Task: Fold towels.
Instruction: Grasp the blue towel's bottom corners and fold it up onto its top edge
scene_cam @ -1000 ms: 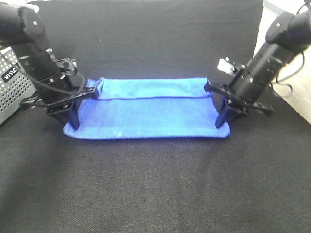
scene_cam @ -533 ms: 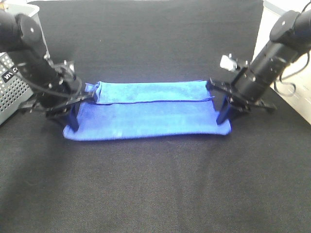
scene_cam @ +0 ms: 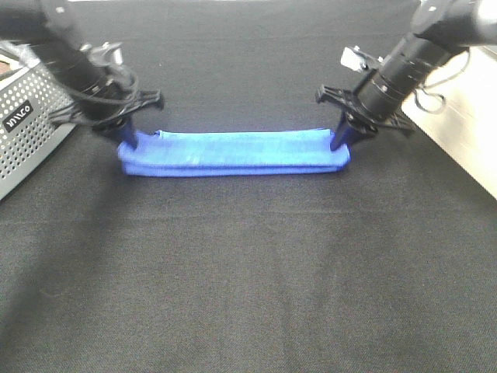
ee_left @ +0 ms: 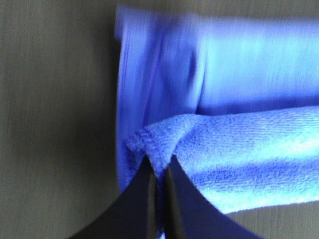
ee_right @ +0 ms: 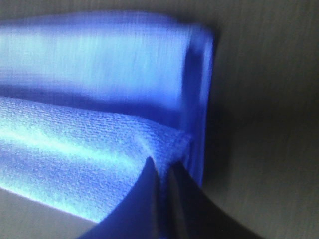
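Note:
The royal-blue towel lies as a long narrow folded band across the black table. My left gripper is shut on its left end, and my right gripper is shut on its right end. In the left wrist view the dark fingers pinch a stitched towel corner, with a lower layer of towel behind. In the right wrist view the gripper pinches a towel corner the same way. The white tag is not visible.
A grey perforated metal box stands at the left edge, close to my left arm. The black table cloth stretches wide in front of the towel. A pale surface lies past the table's right edge.
Both grippers have carried the towel's near edge up and back over the far part. The wide flat towel is now a narrow folded band, lying farther back on the table.

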`<state>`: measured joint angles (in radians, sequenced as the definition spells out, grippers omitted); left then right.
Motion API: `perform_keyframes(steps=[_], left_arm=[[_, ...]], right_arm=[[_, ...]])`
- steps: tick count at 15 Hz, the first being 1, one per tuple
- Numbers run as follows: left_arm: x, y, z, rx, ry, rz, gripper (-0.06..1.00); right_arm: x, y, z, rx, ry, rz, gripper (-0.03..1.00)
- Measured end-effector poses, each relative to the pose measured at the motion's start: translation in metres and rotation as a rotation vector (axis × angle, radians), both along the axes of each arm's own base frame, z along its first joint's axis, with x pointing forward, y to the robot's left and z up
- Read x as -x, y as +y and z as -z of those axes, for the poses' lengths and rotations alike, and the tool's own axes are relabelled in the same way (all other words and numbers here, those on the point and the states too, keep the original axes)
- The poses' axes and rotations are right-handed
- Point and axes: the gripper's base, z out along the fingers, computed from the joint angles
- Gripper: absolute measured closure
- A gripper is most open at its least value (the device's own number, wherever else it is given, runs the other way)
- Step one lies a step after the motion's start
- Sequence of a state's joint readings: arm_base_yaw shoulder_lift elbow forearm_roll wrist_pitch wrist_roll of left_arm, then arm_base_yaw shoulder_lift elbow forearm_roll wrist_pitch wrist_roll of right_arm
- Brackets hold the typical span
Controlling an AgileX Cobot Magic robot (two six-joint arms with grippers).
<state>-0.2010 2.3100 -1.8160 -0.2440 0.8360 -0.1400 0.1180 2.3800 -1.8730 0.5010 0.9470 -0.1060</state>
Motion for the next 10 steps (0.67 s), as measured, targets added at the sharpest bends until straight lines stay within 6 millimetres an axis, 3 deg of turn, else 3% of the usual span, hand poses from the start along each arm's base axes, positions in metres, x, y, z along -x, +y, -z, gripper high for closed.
perform_keyframes(steps=[3,6,7,10], left_arm=[[-0.021,-0.004,0.01,0.007,-0.05,-0.004,0.94],[-0.025,-0.005,0.03,0.005,-0.033,-0.01,0.87],[-0.025,-0.005,0.03,0.006,-0.039,-0.012,0.79],[-0.023,-0.003,0.029,-0.002,-0.01,-0.002,0.37]], right_arm=[[-0.024,0.001,0.009,0.019,-0.045,0.008,0.97],[-0.028,0.001,0.022,0.021,-0.034,0.015,0.94],[-0.028,0.001,0.021,0.021,-0.034,0.016,0.84],[-0.026,0.001,0.016,0.011,-0.019,0.01,0.26]])
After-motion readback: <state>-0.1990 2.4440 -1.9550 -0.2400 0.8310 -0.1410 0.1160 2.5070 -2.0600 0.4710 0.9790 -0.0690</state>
